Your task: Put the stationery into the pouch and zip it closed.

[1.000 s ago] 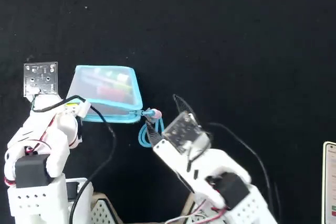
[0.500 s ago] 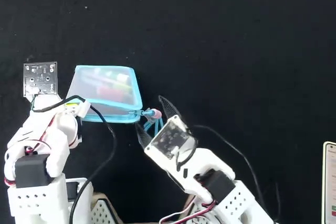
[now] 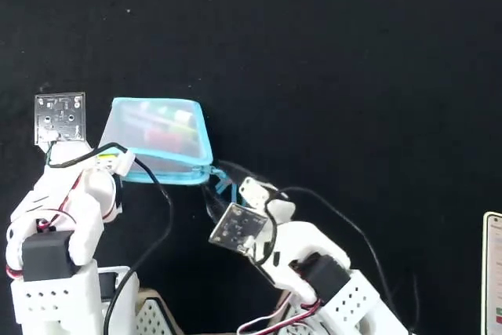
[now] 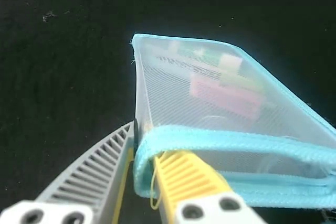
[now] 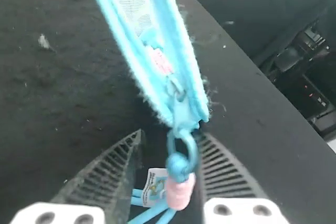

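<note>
A translucent pouch with light blue trim lies at the left of the black table, with pink, green and yellow stationery inside it. My left gripper is shut on the pouch's near blue edge, grey finger outside and yellow finger inside. My right gripper is closing at the pouch's right corner, its black fingers on either side of the blue zipper pull. A blue cord with a pink charm hangs from the pull. In the high view the right gripper meets that corner.
A small grey square plate left of the pouch is the camera board on the left arm's wrist. A white object shows at the right edge. Black cables trail from both arms. The far and right parts of the table are bare.
My right arm has swung left and turned toward the pouch's corner; the zipper pull and cord now sit between its fingers. The left arm and the pouch have stayed put.
</note>
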You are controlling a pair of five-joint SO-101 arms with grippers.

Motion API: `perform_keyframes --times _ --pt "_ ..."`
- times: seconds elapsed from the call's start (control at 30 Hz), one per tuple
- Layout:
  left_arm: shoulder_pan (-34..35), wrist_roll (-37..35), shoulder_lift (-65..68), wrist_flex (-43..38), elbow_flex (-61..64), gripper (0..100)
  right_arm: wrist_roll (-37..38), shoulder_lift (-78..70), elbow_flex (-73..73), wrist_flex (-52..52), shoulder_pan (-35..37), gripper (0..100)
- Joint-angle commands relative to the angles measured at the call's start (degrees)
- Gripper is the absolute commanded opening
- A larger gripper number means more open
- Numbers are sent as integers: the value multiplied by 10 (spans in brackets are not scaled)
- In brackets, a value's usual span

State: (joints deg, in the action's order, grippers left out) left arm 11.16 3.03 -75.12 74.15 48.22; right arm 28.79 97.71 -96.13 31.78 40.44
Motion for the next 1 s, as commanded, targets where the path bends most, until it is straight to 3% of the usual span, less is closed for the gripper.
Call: perform_keyframes --times 0.0,0.23,0.53,0.73,0.97 --pt "7 -7 -4 -7 -50 30 8 6 7 -12 -30 156" --pt "6 -7 -4 -7 -50 30 4 6 20 -13 -44 13" --pt "4 -6 -4 -7 -50 30 -35 11 39 -4 -44 11" --pt "4 -6 -4 -7 -49 30 -80 6 143 84 -56 11" --pt "5 -6 -4 -7 -49 30 -79 6 68 -13 -59 11"
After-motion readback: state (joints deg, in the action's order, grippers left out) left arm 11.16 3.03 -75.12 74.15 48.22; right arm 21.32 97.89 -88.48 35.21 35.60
